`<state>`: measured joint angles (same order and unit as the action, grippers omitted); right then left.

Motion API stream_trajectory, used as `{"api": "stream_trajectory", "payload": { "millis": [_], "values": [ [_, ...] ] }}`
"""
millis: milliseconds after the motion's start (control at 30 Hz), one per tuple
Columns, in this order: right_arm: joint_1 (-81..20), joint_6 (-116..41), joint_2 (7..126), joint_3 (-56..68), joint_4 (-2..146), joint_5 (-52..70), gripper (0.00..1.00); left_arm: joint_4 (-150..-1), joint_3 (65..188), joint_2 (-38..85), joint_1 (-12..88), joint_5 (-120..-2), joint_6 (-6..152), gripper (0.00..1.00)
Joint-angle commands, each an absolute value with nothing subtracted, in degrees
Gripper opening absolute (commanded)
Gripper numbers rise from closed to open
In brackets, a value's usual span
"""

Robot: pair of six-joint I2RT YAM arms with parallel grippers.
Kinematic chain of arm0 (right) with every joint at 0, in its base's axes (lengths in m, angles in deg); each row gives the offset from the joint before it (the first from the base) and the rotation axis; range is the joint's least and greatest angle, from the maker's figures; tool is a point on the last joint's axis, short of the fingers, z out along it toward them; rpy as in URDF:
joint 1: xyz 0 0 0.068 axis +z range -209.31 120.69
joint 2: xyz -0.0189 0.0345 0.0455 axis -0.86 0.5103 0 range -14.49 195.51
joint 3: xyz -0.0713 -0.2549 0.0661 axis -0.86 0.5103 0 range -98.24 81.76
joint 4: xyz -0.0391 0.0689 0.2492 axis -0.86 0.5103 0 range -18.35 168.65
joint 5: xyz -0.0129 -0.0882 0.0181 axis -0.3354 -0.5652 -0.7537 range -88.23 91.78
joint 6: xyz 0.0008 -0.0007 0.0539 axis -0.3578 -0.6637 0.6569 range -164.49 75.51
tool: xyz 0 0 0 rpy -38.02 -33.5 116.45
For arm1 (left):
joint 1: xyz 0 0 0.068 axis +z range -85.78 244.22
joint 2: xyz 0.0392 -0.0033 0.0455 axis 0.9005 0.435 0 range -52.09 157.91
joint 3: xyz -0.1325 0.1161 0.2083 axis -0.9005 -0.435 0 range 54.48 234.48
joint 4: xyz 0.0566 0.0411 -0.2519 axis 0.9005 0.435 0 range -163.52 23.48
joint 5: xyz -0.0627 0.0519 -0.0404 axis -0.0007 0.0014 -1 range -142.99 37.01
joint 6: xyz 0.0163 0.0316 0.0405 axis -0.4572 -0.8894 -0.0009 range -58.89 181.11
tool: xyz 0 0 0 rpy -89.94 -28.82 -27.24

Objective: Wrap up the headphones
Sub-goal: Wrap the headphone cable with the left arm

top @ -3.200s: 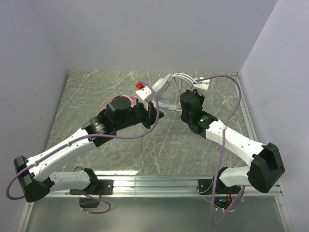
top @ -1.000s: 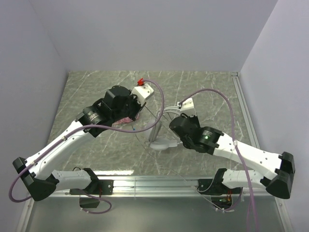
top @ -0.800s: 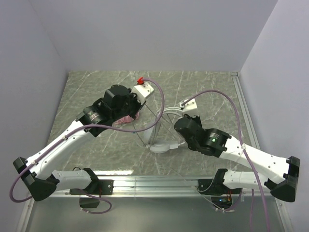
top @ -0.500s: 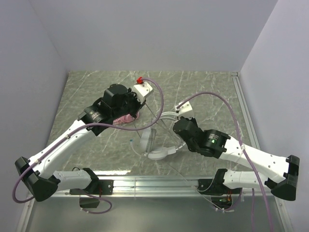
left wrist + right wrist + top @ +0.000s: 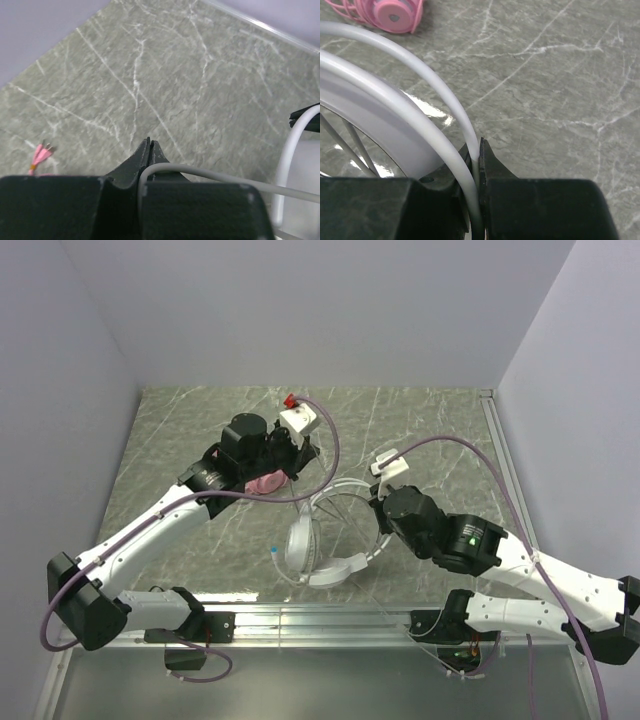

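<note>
One white headset [image 5: 300, 540], left pincer [image 5: 150, 146] pinching its cable [image 5: 225, 177], right pincer [image 5: 479, 147] clamping its headband [image 5: 380, 95]

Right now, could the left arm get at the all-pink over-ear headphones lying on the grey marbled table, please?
Probably not yet. The pink headphones lie close by, partly under that arm, but the left gripper is shut on a thin white cable, so its jaws look occupied until it lets go.

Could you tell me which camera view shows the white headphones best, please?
The top external view: the white headphones appear whole there, headband and both earcups. The right wrist view shows only the headband clamped in the right gripper; the left wrist view mainly the cable pinched by the left gripper.
</note>
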<state>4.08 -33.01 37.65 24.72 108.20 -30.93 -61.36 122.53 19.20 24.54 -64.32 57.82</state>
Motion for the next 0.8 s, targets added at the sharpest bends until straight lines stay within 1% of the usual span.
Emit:
{"api": "stream_trajectory", "payload": {
  "millis": [0, 133, 333, 533, 767],
  "values": [
    [5.6, -34.2, 36.9, 21.5, 115.6, -27.0, 0.0, -76.5, 119.9, 18.0, 29.6, -59.6, 63.7, 0.01],
    [5.6, -33.5, 35.3, 20.3, 115.7, -27.0, 0.0, -81.8, 115.1, 18.5, 30.0, -64.1, 65.8, 0.0],
    [5.6, -34.9, 31.9, 12.8, 116.6, -26.4, 0.0, -90.5, 109.2, 20.7, 30.0, -71.0, 69.4, 0.01],
    [5.6, -37.9, 34.0, 2.9, 116.2, -24.5, 0.0, -94.0, 106.2, 23.1, 29.9, -76.1, 72.0, 0.01],
    [5.6, -40.4, 37.1, -2.8, 112.3, -24.1, 0.0, -95.9, 103.0, 24.3, 29.7, -77.6, 72.6, 0.01]
  ]
}}
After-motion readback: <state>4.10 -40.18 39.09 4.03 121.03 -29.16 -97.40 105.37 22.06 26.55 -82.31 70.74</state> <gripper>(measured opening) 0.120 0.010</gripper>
